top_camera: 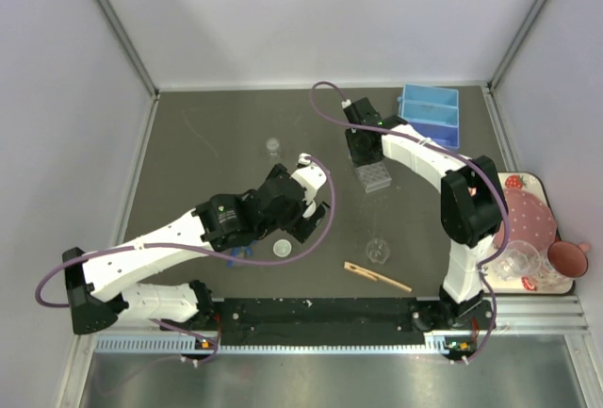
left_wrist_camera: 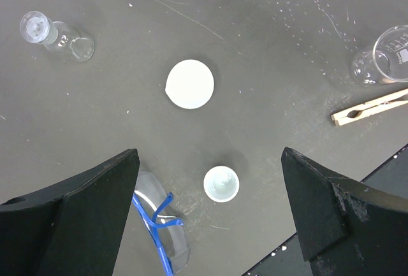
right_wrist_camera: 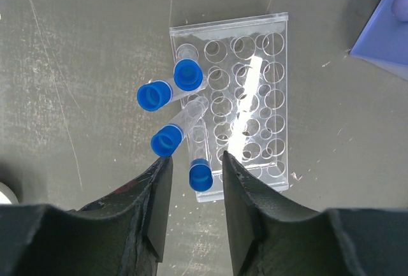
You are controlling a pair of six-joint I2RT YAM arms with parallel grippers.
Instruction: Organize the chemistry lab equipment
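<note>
Left end effector [left_wrist_camera: 209,155] is held wide open and empty above the round dish [left_wrist_camera: 189,84] on the tabletop [left_wrist_camera: 268,65]. Right end effector [right_wrist_camera: 196,159] is partly open at the rack [right_wrist_camera: 255,97]. One blue-capped tube [right_wrist_camera: 200,174] is framed between its fingers (no contact seen).

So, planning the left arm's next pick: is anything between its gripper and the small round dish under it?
Nothing visible. The small round dish lies uncovered under the open left gripper; the blue safety goggles lie off to one side.
</note>
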